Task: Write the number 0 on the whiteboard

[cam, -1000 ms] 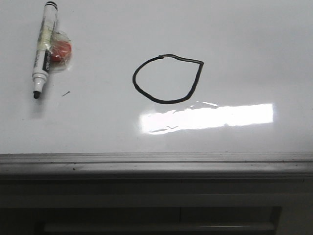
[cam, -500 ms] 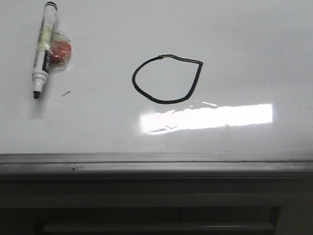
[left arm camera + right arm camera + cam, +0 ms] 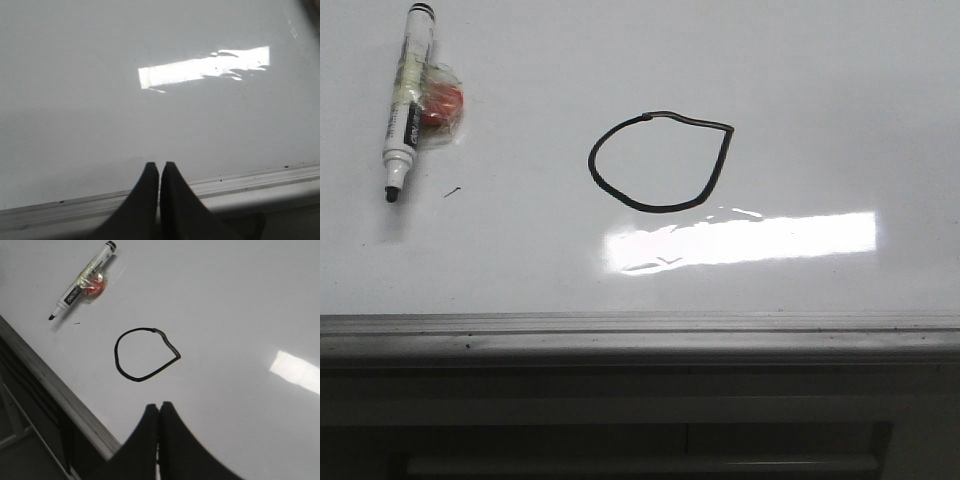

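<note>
The number 0 [image 3: 660, 163] is a closed black loop drawn near the middle of the whiteboard [image 3: 840, 110]; it also shows in the right wrist view [image 3: 145, 354]. An uncapped marker [image 3: 404, 100] lies at the far left of the board, also in the right wrist view [image 3: 82, 281]. My left gripper [image 3: 159, 165] is shut and empty above the board's near edge rail [image 3: 260, 177]. My right gripper [image 3: 159, 405] is shut and empty, held above the board short of the loop. Neither gripper shows in the front view.
A red cap in clear wrapping [image 3: 440, 105] lies against the marker. A tiny black dash mark [image 3: 451, 191] sits near the marker tip. A bright light reflection [image 3: 740, 240] lies below the loop. The grey edge rail [image 3: 640, 335] runs along the board's front.
The scene in the front view has shifted very slightly left; nothing on the board itself has moved.
</note>
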